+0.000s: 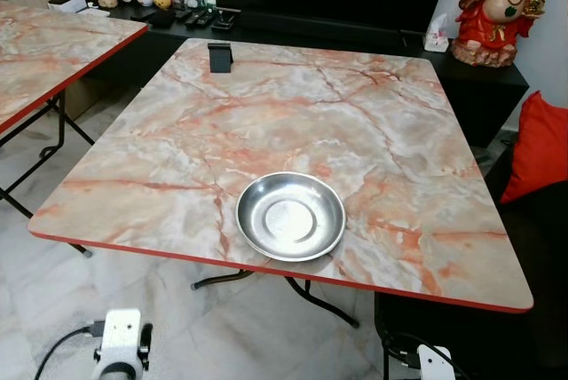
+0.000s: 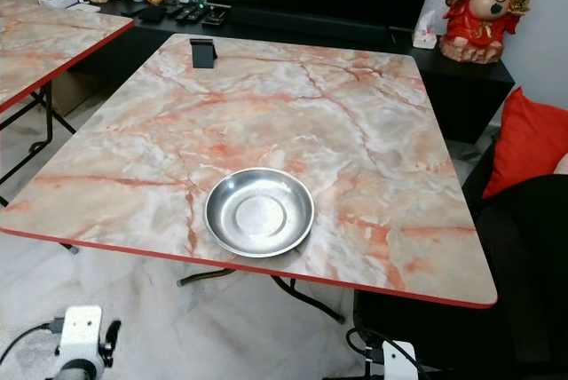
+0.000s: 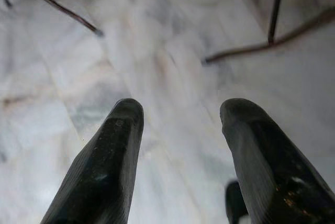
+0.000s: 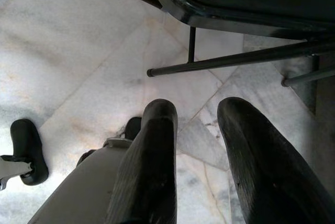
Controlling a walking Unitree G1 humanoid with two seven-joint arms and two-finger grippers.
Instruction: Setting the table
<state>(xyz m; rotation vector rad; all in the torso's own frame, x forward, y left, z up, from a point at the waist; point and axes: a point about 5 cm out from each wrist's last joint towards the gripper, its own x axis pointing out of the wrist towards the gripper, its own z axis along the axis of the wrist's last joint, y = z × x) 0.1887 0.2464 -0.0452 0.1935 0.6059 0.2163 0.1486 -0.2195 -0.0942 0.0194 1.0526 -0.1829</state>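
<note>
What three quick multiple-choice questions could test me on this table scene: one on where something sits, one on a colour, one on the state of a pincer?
1. Where is the steel bowl?
A. near the table's front edge
B. at the far edge
C. on the floor

2. What colour is the table rim?
A. blue
B. red
C. green

3. How is the left pincer?
A. shut on a spoon
B. open, holding nothing
C. holding the bowl

Answers: 1 A, the bowl lies close to the front rim; 2 B, a red band edges the marble top; 3 B, its fingers stand apart above the floor.
</note>
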